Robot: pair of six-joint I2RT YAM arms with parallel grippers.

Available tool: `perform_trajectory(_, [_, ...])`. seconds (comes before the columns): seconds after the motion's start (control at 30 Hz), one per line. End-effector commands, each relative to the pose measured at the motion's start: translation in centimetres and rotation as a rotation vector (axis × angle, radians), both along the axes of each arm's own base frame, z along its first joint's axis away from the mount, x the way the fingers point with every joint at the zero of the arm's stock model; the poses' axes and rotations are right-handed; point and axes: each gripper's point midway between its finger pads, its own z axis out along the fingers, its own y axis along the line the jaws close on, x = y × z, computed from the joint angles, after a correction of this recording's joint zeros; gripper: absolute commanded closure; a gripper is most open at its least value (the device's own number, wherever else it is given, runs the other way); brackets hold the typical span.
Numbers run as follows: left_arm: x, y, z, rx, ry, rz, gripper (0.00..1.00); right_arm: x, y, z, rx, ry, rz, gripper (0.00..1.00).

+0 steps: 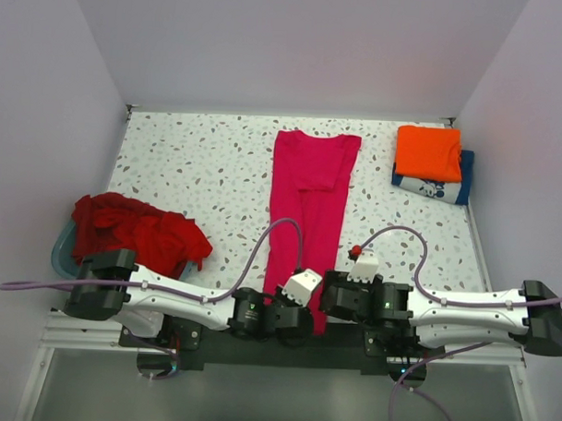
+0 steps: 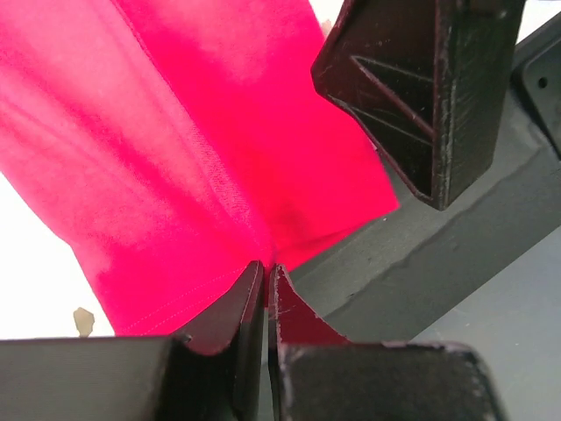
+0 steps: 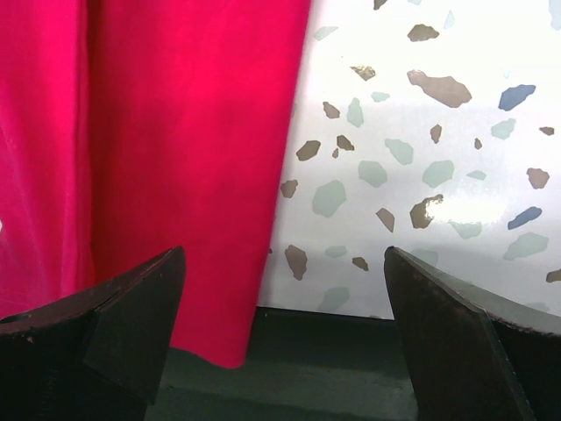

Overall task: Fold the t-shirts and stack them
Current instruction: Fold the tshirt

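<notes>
I'm pinching the pink shirt (image 1: 309, 202) with left fingers (image 2: 228, 316), right fingers (image 3: 123, 307) gaping wide; two folded shirts (image 1: 429, 153) are sitting stacked, red shirts (image 1: 137, 229) waiting.

No text, label, brand or number can be read in any view. A white print is seen on the navy blue t-shirt (image 1: 437, 189) at the upper right of the top view, but it is too small to be made out.

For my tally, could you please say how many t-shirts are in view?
4: magenta t-shirt mid-table, orange t-shirt atop navy t-shirt far right, red t-shirt heap left, possibly hiding more.
</notes>
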Motion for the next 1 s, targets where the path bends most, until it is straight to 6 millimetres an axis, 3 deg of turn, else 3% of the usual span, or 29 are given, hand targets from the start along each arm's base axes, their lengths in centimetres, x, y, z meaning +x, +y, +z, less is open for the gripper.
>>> perform_trajectory(0.0, [-0.1,0.3,0.5,0.006,-0.012,0.010,1.00,0.8,1.6,1.5,0.059,-0.038,-0.007,0.01])
perform_trajectory(0.3, [-0.8,1.0,0.6,0.023,-0.005,-0.010,0.98,0.5,1.7,0.9,0.041,-0.018,0.001,0.01])
perform_trajectory(0.4, [-0.8,1.7,0.7,0.035,-0.002,0.013,0.79,0.4,2.0,0.6,0.029,-0.009,0.007,0.01])
perform_trajectory(0.43, [-0.7,2.1,1.0,0.038,-0.003,0.022,0.62,0.3,2.1,0.4,0.021,-0.005,0.010,0.01])
perform_trajectory(0.5, [-0.7,2.5,1.7,0.021,0.003,0.048,0.44,0.3,2.6,0.6,0.027,-0.002,0.021,0.01])
perform_trajectory(0.53, [-0.6,2.8,2.3,0.011,0.003,0.063,0.30,0.2,2.8,0.6,0.023,0.002,0.026,0.01])
perform_trajectory(0.57, [-0.2,3.7,3.4,0.001,-0.017,0.088,0.25,0.2,2.9,0.5,0.018,0.006,0.030,0.02])
perform_trajectory(0.73, [1.4,7.7,6.6,-0.119,-0.017,0.269,0.09,-0.2,3.7,0.7,0.008,0.028,0.062,0.01])
perform_trajectory(0.8, [2.3,8.9,6.3,-0.135,0.001,0.330,0.08,-0.4,4.1,0.5,0.019,0.036,0.070,0.02])
perform_trajectory(0.93, [3.1,11.5,2.9,-0.105,0.068,0.386,0.09,-1.0,4.5,-0.5,0.042,0.073,0.087,0.02])
perform_trajectory(0.97, [3.0,10.9,2.9,-0.145,0.091,0.378,0.10,-1.4,4.7,-0.8,0.044,0.092,0.096,0.03])
